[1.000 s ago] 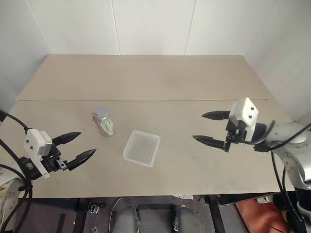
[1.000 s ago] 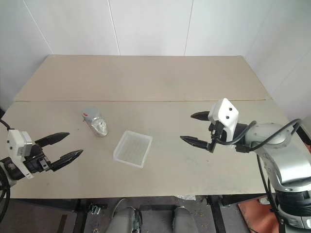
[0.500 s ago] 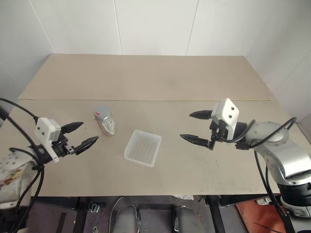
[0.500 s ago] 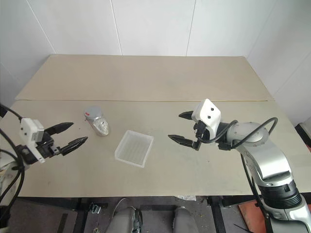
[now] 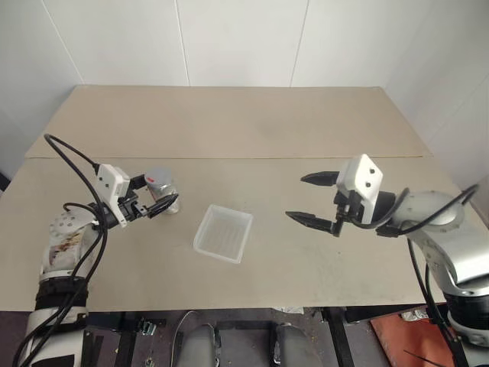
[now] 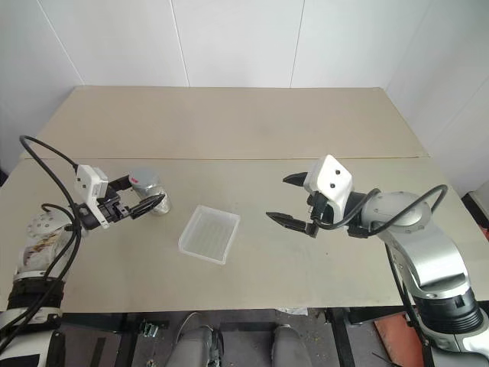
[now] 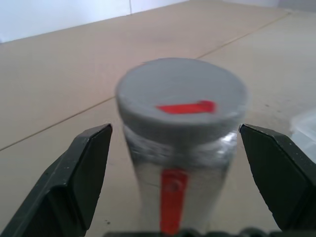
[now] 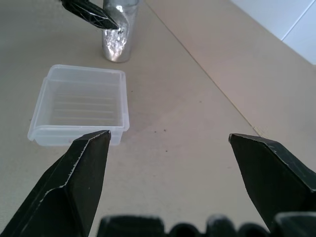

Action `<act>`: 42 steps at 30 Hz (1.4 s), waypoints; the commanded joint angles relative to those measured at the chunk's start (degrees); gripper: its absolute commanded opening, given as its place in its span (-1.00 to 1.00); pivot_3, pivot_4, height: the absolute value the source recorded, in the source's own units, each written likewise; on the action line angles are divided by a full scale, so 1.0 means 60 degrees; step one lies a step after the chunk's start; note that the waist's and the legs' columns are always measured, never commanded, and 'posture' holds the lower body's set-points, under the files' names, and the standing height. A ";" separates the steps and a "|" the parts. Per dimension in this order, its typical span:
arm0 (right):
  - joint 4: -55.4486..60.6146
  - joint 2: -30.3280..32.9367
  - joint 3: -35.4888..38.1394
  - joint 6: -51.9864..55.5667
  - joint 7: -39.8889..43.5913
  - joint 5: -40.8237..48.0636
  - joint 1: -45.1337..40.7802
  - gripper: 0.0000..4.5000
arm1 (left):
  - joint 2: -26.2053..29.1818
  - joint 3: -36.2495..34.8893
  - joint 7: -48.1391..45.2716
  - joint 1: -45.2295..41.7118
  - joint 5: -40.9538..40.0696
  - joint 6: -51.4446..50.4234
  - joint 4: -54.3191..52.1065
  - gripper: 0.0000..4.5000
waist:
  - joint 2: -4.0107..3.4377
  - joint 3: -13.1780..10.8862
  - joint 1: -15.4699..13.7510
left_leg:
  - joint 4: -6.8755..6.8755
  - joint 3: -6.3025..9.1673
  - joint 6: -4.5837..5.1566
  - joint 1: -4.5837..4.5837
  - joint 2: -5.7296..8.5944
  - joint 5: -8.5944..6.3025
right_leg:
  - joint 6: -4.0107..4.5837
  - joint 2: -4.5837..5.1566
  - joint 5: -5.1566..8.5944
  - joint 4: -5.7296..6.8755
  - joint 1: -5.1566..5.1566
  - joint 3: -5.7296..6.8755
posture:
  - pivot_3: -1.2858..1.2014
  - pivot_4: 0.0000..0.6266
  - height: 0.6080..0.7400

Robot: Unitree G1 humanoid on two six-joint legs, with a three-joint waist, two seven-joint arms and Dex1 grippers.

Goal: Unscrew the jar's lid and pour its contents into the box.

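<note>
I seem to be standing in a bare test room or lab — plain white panelled walls [image 5: 244, 38] fill the top of the frame and close in along both sides. Below them a wide, pale beige table [image 5: 229, 122], two boards joined by a seam across the middle, takes up the centre — no household furnishings around it.

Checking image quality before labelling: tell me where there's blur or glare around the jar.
Left wrist view: the lid and jar look soft and out of focus at close range. Right wrist view: bright glints on the jar's silvery side. Left eye view: jar small but sharp, table evenly lit without harsh shadows.
</note>
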State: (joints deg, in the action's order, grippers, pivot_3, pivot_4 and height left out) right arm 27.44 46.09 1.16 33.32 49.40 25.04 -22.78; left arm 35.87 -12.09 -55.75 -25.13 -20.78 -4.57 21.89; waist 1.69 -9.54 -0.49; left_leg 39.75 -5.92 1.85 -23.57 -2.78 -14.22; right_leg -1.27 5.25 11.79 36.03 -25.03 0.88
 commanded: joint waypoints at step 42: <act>-0.1810 -0.4542 -0.1980 0.2048 -0.1732 0.0157 -0.5244 1.00 | 0.0025 0.2308 -0.4350 -0.4284 -0.0845 -0.2188 -0.0978 -0.10 | 0.0008 -0.0005 0.0158 | 0.0017 0.0014 0.0004 -0.0046 0.0003 0.0001 | -0.0012 -0.0009 -0.0004 0.0012 -0.0025 0.0006 | 0.03 -0.52 1.00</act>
State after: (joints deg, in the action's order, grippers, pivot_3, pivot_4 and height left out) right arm 16.01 19.02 -10.95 44.91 39.93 26.00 -52.32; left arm 35.88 2.35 -81.33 -49.20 -25.80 -18.68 16.73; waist 1.74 -9.57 0.46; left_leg 39.85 -5.84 1.88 -23.84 -2.76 -14.22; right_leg -1.34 5.19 11.77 36.10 -25.19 0.91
